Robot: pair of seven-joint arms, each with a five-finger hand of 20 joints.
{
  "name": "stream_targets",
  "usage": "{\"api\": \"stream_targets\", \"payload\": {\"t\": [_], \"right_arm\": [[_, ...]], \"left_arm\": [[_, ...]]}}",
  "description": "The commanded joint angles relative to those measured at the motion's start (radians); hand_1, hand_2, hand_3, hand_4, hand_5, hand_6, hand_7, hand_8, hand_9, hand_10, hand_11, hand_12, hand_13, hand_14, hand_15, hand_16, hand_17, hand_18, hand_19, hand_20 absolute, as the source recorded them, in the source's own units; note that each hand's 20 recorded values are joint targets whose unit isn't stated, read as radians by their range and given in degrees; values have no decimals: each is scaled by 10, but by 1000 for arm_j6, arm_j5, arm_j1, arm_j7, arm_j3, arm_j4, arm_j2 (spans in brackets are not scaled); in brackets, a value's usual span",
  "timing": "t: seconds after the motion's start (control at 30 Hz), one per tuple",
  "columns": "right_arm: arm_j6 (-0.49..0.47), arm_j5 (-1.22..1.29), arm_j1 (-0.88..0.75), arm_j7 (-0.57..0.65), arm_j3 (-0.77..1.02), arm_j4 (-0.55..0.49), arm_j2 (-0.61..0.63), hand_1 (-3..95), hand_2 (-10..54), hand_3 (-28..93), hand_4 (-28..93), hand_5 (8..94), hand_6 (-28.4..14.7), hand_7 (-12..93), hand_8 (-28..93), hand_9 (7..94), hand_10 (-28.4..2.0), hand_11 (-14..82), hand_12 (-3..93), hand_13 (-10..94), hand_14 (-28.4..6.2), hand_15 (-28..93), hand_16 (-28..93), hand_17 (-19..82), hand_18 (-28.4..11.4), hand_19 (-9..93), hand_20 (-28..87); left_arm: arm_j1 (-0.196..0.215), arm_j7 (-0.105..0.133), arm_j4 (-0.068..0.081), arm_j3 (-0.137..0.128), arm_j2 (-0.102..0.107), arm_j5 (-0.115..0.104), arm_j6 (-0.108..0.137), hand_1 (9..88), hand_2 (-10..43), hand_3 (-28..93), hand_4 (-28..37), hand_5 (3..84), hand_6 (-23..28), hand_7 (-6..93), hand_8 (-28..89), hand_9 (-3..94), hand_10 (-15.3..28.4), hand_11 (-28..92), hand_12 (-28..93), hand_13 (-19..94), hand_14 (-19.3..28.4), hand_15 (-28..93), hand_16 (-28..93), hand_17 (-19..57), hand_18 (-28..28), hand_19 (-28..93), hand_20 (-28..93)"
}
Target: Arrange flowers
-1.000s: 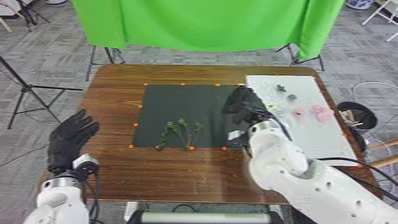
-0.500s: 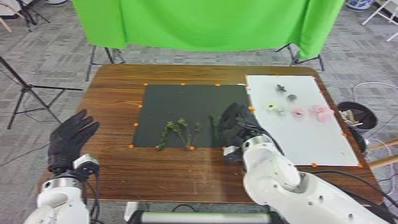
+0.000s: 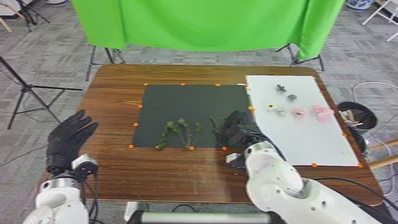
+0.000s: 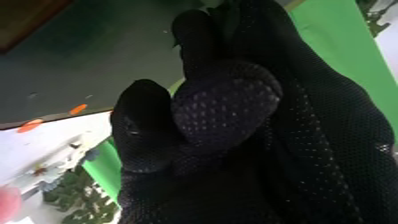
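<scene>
Both the left arm [image 3: 59,199] and the right arm [image 3: 277,176] were white, with smooth, rounded shells and thick, bulging segments, and dark gaps broke up the white at some joints. The left hand [image 3: 67,139] and the right hand [image 3: 234,131] wore black fabric gloves. In the right wrist view, the right hand's glove had a fine mesh weave flecked with small pale dots, and its tips were blunt and rounded. A small, boxy pale housing [image 3: 84,161] sat at the left wrist, and black cables ran beside both arms.
</scene>
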Motion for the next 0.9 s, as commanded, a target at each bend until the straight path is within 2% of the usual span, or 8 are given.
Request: {"api": "stream_targets", "payload": {"t": [0.03,0.27,0.3,0.33,0.37,0.47,0.73,0.9], "right_arm": [[-32,19,-8,-6,15,-14,14,627,-95,618,-65,799,-28,280,115,907,-103,126,443,937,-2,537,280,717,-53,835,452],[-19,16,-1,-9,12,-7,15,619,-95,615,-62,791,-26,273,109,895,-106,121,432,937,-6,519,295,709,-58,834,455],[-21,22,2,-11,13,-5,14,617,-95,614,-61,791,-26,273,108,895,-107,121,431,937,-6,518,297,709,-59,834,455],[-15,18,1,-7,13,-4,13,617,-95,614,-60,791,-25,272,107,895,-106,121,429,937,-6,517,299,709,-58,834,454],[-14,15,1,-9,13,-1,11,617,-95,614,-60,790,-25,273,107,895,-107,121,430,937,-6,517,301,709,-59,834,454],[-12,15,3,-2,15,2,8,613,-95,614,-58,786,-23,275,110,893,-106,121,429,937,-7,516,303,709,-59,835,453],[-3,26,9,4,14,15,-4,600,-95,612,-52,780,-25,273,109,886,-107,120,426,937,-7,512,307,707,-61,836,452],[-57,47,4,19,34,3,-3,578,-95,599,-46,762,-21,228,104,875,-115,104,411,937,-10,507,311,707,-60,837,447]], "left_arm": [[3,-11,8,-13,-10,-1,-20,391,64,697,-177,495,32,168,-86,477,129,233,115,455,163,267,-20,199,135,128,276],[2,-9,7,-6,-7,0,-16,392,56,697,-176,494,32,168,-86,477,131,233,115,455,162,265,-21,197,135,127,274],[5,-8,5,-7,-8,0,-15,391,56,696,-176,494,32,168,-86,477,130,233,115,455,162,265,-21,197,135,127,274],[6,-1,-4,13,-1,-1,3,391,56,694,-176,494,31,168,-86,477,130,233,115,455,163,265,-20,197,135,127,274],[8,-3,-6,12,-2,0,4,392,56,693,-176,494,32,168,-86,477,131,233,115,455,162,266,-20,197,134,127,274],[2,-8,-1,14,0,2,-3,392,55,692,-175,494,31,168,-86,477,131,233,115,455,163,266,-20,196,134,127,273],[3,-14,-1,16,2,4,-5,394,55,690,-174,494,31,169,-86,477,131,233,115,456,163,266,-20,196,135,127,273],[3,-15,-2,17,4,3,-5,395,54,691,-175,495,30,170,-87,478,130,234,115,457,163,267,-20,196,135,128,272]]}}
